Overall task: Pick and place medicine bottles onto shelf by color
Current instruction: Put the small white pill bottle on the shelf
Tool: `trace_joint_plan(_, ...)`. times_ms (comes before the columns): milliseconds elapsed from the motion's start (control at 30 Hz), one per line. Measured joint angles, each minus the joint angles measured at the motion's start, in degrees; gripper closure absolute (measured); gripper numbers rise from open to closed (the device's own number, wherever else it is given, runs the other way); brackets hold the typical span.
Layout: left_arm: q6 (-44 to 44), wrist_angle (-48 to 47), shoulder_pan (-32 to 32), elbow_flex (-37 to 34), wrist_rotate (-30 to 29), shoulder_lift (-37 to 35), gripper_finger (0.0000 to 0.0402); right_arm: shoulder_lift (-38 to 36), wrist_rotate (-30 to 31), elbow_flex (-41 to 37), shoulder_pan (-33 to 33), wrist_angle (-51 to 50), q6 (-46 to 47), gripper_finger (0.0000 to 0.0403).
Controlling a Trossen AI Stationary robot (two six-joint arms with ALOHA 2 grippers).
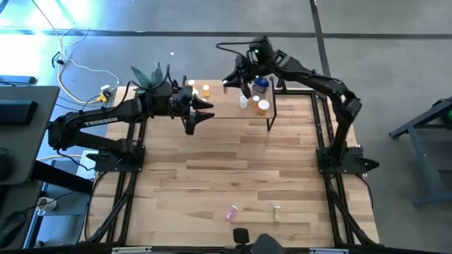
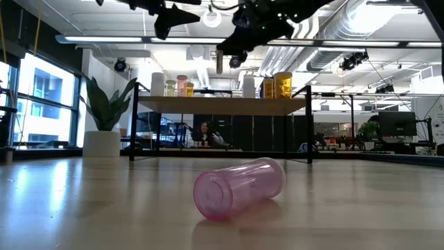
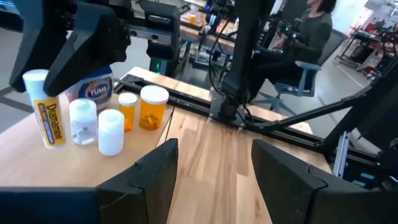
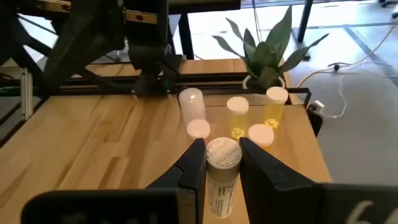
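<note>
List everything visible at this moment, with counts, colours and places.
shelf: one, light wood, black legs, table's far edge
left-end bottles: about five, white and amber, on shelf
right-end bottles: about five, white, orange, one blue, on shelf
pink bottle: one, lying on near table
yellow-green bottle: one, near table, beside pink
plant: one, green, by shelf's left end
person: one, seated beyond table
left gripper: fingers open, empty, over shelf's left part
right gripper: fingers shut on white-capped bottle, over shelf's right end

Pink bottle [image 2: 239, 187] lying on its side on the near desk [image 2: 83, 208]; farther back, shelf [image 2: 222, 105] carrying upright bottles.
</note>
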Motion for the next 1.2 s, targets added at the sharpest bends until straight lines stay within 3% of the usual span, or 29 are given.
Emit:
trace_joint_plan(800, 0.0, -1.4, 0.0, 0.0, 1.3, 0.0, 0.0209, 5.6, 0.5, 0.4, 4.5, -0.8, -3.7, 0.0347)
trace_joint_plan(1067, 2.0, -1.4, 0.0, 0.0, 1.3, 0.0, 0.0209, 5.3, 1.5, 0.8, 4.3, 6.4, 1.8, 0.0347)
trace_joint_plan(1200, 2.0, -1.4, 0.0, 0.0, 1.3, 0.0, 0.0209, 4.5, 2.0, 5.2, 3.0, 6.4, 2.7, 0.0347)
